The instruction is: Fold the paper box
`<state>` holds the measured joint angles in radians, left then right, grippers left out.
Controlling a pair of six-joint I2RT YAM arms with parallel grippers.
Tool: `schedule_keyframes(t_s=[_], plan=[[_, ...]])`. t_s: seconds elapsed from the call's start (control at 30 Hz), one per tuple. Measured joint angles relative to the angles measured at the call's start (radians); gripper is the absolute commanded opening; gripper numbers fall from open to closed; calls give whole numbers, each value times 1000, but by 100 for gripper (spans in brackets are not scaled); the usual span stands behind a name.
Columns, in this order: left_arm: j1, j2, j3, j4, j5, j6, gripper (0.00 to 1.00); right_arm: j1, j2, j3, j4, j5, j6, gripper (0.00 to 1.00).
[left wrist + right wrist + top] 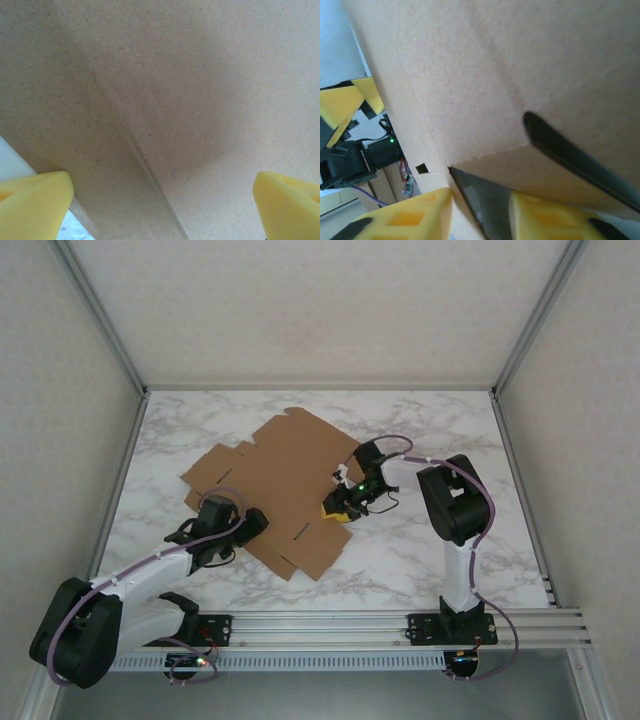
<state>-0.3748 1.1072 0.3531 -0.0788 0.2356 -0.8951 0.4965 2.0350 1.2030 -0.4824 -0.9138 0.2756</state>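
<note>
Paper box [283, 475] unfolded on bench [420, 560]. L fingers [32, 202] wide apart over it; R fingers [415, 217] straddle its edge, can't tell if clamped.

From high behind, we looked down over the whole table [400, 562]; both wrist cameras sat very close to, seemingly, the same paper box [290, 480].

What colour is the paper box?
The paper box is plain brown, with no print. The top external view shows it best.
</note>
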Motion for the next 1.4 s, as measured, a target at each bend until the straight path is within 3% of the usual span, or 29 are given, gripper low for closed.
schedule_keyframes(t_s=[0.13, 0.23, 0.4, 0.6, 0.83, 1.13, 1.4], plan=[[2, -2, 3, -3, 0, -3, 95, 6, 0, -10, 0, -4, 2, 15], [4, -31, 11, -24, 0, -2, 98, 4, 0, -17, 1, -8, 2, 13], [52, -149, 70, -153, 0, -3, 99, 3, -18, -33, 33, -34, 32, 6], [97, -256, 144, -229, -37, -15, 100, -2, -58, -56, 75, -56, 74, 4], [159, -296, 101, -265, -43, -59, 100, -48, -158, -107, 135, -73, 155, 4], [230, -343, 19, -32, 140, -116, 100, -87, -282, -104, 180, -82, 247, 5], [280, -318, -6, 130, 182, -177, 100, -96, -324, -92, 180, -83, 274, 6]])
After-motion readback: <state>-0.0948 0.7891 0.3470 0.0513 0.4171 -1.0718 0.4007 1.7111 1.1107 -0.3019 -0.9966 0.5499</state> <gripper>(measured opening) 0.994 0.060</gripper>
